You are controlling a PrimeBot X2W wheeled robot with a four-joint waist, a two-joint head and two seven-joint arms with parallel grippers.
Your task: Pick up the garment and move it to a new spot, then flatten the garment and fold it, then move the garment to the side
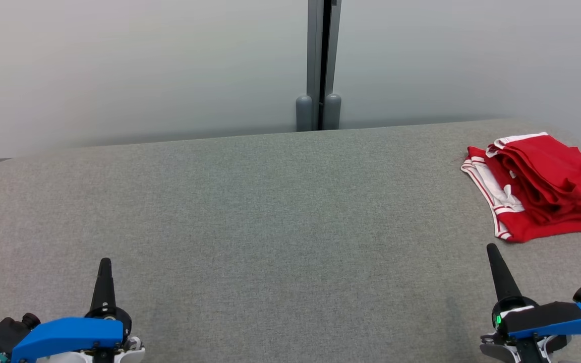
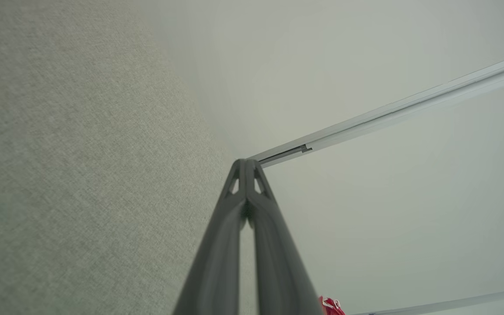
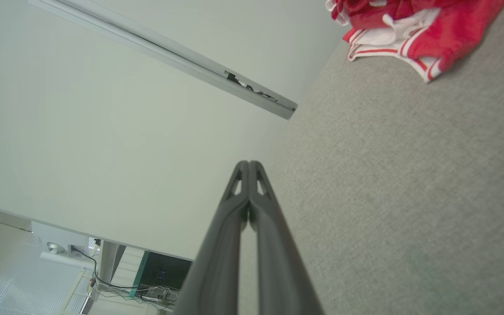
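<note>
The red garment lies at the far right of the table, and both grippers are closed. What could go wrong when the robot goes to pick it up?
1. The garment is bunched in several folds, so the right gripper may pinch only one layer and the rest could trail.
2. It lies near the rounded right corner of the table; a push might slide it off.
3. That gripper is shut; unless opened first, it would only shove the cloth.

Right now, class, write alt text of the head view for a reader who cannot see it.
A red garment with white trim lies bunched at the far right of a grey table. The left gripper and right gripper sit at the near edge, apart from the garment, fingers shut and empty. Behind stands a pale wall with a grey post.
</note>
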